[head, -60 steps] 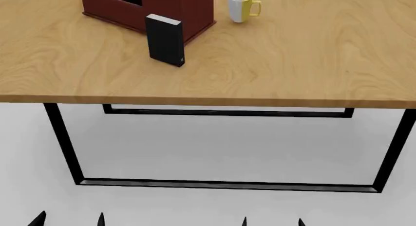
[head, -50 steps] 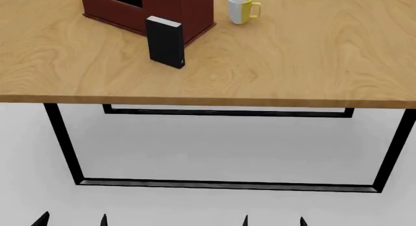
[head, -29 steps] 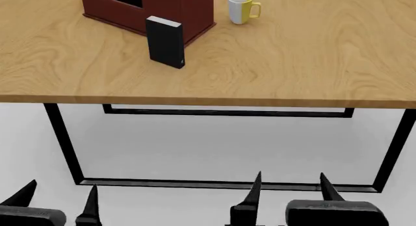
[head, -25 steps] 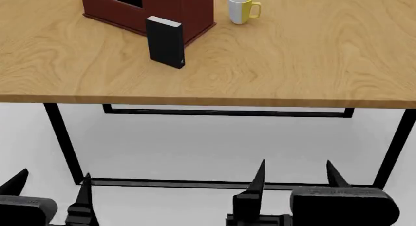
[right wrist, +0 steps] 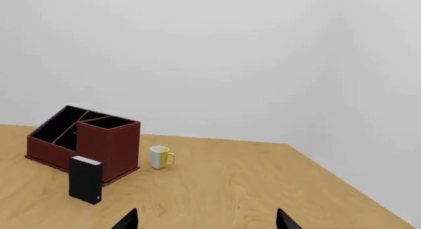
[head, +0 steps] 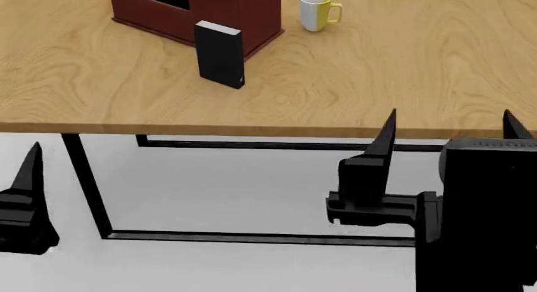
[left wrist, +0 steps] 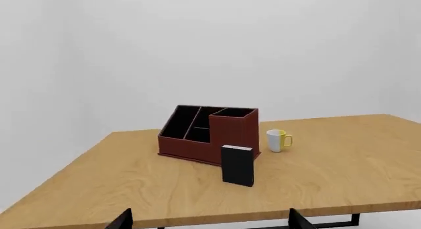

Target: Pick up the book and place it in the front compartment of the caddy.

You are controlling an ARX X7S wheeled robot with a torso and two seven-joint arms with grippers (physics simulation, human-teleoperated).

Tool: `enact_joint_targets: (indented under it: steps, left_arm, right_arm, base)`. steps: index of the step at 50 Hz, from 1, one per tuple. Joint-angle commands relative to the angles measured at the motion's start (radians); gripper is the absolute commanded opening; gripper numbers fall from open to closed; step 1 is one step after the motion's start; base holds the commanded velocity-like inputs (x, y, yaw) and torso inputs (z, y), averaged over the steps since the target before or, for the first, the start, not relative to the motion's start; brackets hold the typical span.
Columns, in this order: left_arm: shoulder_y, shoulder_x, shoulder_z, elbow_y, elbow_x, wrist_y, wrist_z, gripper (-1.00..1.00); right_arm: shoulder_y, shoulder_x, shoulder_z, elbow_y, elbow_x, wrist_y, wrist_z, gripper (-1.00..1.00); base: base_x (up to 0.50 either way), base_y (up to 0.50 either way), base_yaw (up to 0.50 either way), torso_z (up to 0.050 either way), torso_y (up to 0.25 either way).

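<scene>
The book (head: 221, 55), black with a pale top edge, stands upright on the table (head: 378, 72) just in front of the red-brown caddy (head: 243, 12). The caddy's black compartments show in the left wrist view (left wrist: 197, 125); the book (left wrist: 237, 165) hides part of its front wall. My right gripper (head: 449, 116) is open, its tips level with the table's front edge, well right of the book and short of it. My left gripper (left wrist: 209, 221) is open too, lower and off the table; one of its fingers (head: 32, 179) shows at the far left. Neither holds anything.
A white-and-yellow mug (head: 317, 10) stands right of the caddy, a short gap between them. The table's black frame legs (head: 84, 185) stand below the top, over a pale floor. In the right wrist view the tabletop (right wrist: 263, 189) stretches right of the book (right wrist: 86, 179).
Both arms have risen from the bottom edge of the head view. The right gripper climbed up to the table's front edge; the left gripper rose less and moved left. Book and caddy stayed put.
</scene>
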Motion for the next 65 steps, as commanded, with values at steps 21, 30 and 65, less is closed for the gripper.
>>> enact_joint_targets:
  steps: [21,30,65]
  left_arm:
    - [-0.057,-0.113,-0.063,0.058,-0.309,-0.056,-0.220,1.00]
    - [-0.054,-0.120,-0.045,0.050,-0.318,-0.037,-0.233,1.00]
    - [-0.047,-0.156,-0.025,0.046,-0.390,0.003,-0.299,1.00]
  right_arm:
    - [0.115,0.173,0.001,-0.021,0.483,0.016,0.410,1.00]
    - [0.096,0.190,-0.005,-0.017,0.477,-0.015,0.413,1.00]
    - [0.053,0.209,-0.025,0.023,0.483,-0.084,0.457,1.00]
  base:
    - [0.00,0.50,0.00,0.000,0.000]
    - [0.00,0.50,0.00,0.000,0.000]
    - [0.18,0.20,0.00,0.000,0.000]
